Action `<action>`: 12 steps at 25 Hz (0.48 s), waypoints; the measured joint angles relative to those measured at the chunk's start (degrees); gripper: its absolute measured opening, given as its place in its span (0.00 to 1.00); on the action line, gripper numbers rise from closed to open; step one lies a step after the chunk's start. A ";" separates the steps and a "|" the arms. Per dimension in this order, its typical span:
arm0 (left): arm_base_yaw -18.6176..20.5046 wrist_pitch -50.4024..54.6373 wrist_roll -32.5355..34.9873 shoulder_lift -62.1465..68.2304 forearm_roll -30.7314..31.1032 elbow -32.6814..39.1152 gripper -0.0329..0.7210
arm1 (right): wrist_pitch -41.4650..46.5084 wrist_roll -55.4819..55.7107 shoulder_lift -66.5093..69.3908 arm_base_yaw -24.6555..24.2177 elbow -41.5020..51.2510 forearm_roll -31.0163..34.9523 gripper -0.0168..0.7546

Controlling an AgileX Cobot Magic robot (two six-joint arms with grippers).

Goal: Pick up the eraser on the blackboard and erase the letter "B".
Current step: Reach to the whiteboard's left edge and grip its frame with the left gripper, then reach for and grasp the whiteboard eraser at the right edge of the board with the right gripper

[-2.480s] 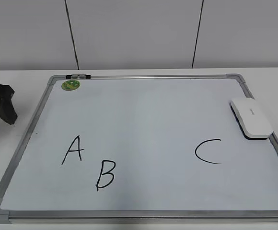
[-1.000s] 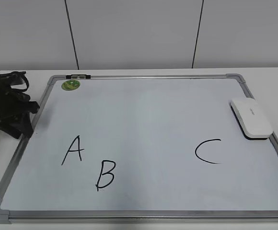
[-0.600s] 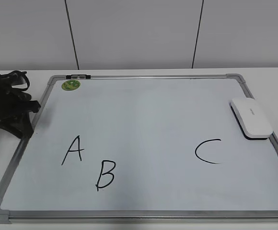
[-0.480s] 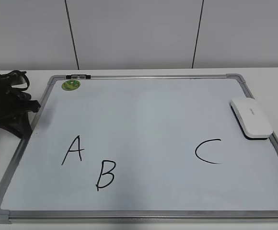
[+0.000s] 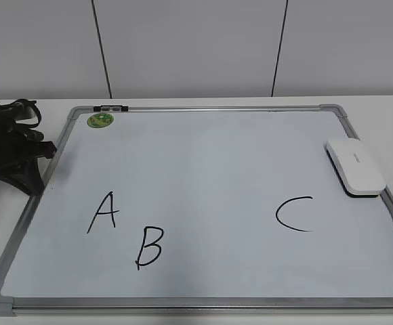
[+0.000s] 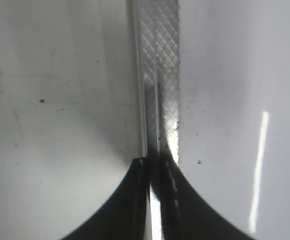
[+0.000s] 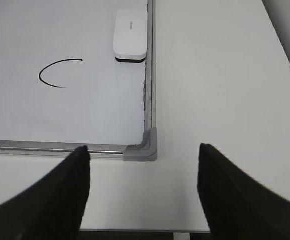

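The blackboard (image 5: 203,162) lies flat on the table. The white eraser (image 5: 354,167) rests on it by the right frame, above the "C" (image 5: 294,214). The letter "B" (image 5: 148,248) is at the lower left, right of the "A" (image 5: 104,212). My left gripper (image 5: 38,183) is at the board's left frame; in the left wrist view (image 6: 155,162) its jaws are closed on the metal frame strip (image 6: 159,75). My right gripper (image 7: 144,149) is open and empty over bare table near the board's grey corner (image 7: 141,149). The eraser (image 7: 130,34) lies far ahead of it.
A round green magnet (image 5: 100,120) sits at the board's top left, next to a small clip (image 5: 110,107) on the top frame. The "C" (image 7: 59,73) shows left of the eraser in the right wrist view. White table (image 7: 220,100) lies right of the board.
The left gripper came in from the far left to the board's left frame and has held nearly still there for the last second. Eraser and letters are unchanged.
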 joint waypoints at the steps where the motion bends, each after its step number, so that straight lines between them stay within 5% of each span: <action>1: 0.00 0.00 0.00 0.00 -0.10 0.00 0.10 | 0.00 0.00 0.00 0.00 0.00 0.00 0.67; 12: 0.00 0.14 -0.11 0.00 -0.10 0.00 0.10 | 0.00 0.00 0.00 0.00 0.00 0.00 0.67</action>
